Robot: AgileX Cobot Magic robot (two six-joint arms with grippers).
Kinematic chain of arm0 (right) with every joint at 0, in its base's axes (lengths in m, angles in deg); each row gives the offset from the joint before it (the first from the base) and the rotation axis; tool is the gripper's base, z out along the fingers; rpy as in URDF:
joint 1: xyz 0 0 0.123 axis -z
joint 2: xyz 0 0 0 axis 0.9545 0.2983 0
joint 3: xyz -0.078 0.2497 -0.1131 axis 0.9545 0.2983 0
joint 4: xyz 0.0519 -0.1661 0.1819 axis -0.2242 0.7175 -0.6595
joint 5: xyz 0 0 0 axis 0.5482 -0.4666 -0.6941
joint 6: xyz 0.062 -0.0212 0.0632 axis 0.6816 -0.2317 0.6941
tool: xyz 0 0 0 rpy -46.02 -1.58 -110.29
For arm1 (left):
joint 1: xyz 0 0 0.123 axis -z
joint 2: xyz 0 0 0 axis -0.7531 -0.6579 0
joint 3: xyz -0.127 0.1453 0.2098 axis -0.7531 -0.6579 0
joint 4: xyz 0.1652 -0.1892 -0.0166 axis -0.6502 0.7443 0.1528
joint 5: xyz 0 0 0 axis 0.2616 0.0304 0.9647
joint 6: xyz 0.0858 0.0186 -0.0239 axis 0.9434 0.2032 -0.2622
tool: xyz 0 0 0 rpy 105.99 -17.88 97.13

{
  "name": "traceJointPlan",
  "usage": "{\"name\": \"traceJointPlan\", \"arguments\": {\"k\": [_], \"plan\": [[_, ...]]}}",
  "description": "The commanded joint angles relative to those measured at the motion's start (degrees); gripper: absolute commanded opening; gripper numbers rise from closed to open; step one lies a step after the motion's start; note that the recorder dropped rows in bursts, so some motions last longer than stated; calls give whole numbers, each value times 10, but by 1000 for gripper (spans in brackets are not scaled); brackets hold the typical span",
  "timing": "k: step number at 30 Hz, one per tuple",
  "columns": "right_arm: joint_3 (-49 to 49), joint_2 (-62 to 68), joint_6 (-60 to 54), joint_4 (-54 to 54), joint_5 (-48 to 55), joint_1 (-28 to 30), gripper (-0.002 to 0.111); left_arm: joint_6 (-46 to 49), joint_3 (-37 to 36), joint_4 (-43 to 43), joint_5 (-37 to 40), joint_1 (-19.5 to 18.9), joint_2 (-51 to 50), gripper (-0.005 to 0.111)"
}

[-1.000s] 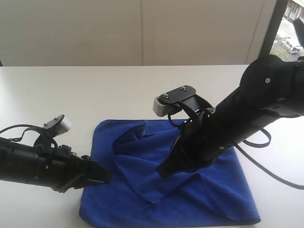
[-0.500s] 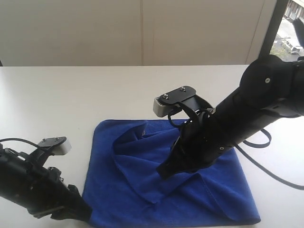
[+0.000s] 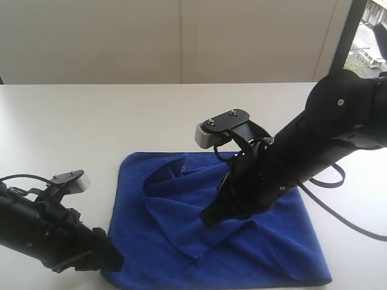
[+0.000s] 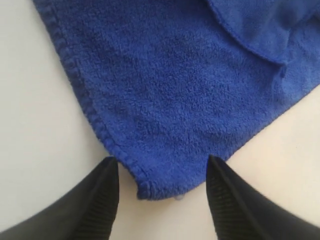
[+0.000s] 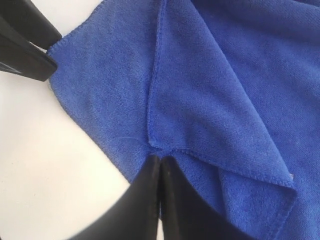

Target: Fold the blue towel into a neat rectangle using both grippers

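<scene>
The rumpled deep-blue microfibre towel (image 3: 260, 248) lies on the white counter (image 3: 121, 115). The left pincer (image 4: 161, 164) stands apart around one corner; the right pincer (image 5: 160, 161) is together, tips well above the towel.

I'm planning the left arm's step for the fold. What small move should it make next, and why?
Probably ease the left gripper forward and close it on the near corner of the blue towel. Its open fingers stand either side of that corner without gripping it, while the shut right gripper has its tips well above the towel.
</scene>
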Motion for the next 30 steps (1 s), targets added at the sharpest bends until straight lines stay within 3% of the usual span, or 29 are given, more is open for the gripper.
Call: {"name": "traceJointPlan", "arguments": {"k": [1,12,18,30], "plan": [[2,-4,-8,2,0,0,0,41,1,51,19,4,-10,58],[2,-4,-8,2,0,0,0,72,1,103,19,4,-13,51],[2,-4,-8,2,0,0,0,79,1,108,28,4,-13,31],[2,-4,-8,2,2,0,0,90,1,112,59,4,-65,31]]}}
